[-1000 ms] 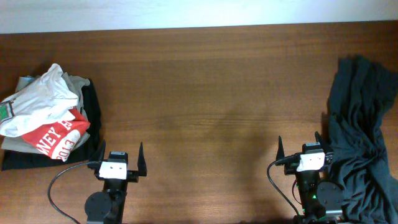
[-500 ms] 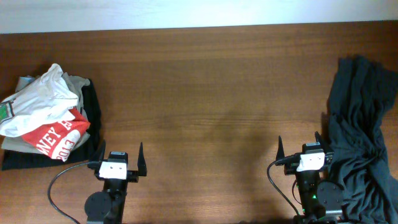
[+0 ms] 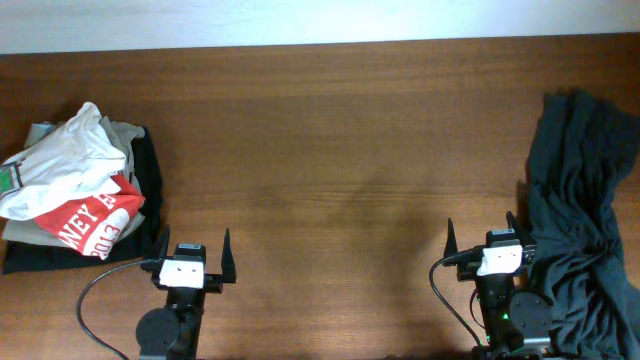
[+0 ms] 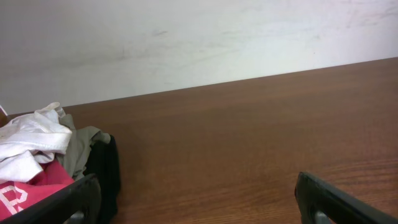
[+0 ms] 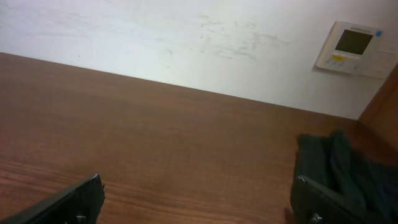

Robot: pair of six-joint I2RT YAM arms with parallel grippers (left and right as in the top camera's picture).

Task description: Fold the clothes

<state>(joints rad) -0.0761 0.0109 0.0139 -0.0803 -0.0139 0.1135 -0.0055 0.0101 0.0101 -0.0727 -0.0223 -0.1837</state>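
Nothing has moved since the earlier frames: arms, shirt & pile all sit as they did. T-shirt [image 3: 580, 200] is dark charcoal, soft, crumpled into long ropey folds, w/ its print not readable from overhead. It runs along the right edge of the bench [image 3: 330, 150], from the far side down to the near edge. In the right wrist view only a dark bunched corner [image 5: 336, 168] shows. It lies just beside the right jaws on their outer side, edge close to the outer fingertip [image 3: 512, 228]; touching or not, can't tell. It's well apart from the left jaws, which have the white-and-red garment [image 3: 75, 190] atop a black garment [image 3: 150, 190] off to their outer side. Both jaws are spread wide w/ nothing btwn them. Left arm [image 3: 183, 272] and right arm [image 3: 500, 262] sit folded back at the near edge, jaws raised & aimed across the bench toward the wall [image 4: 186, 43]
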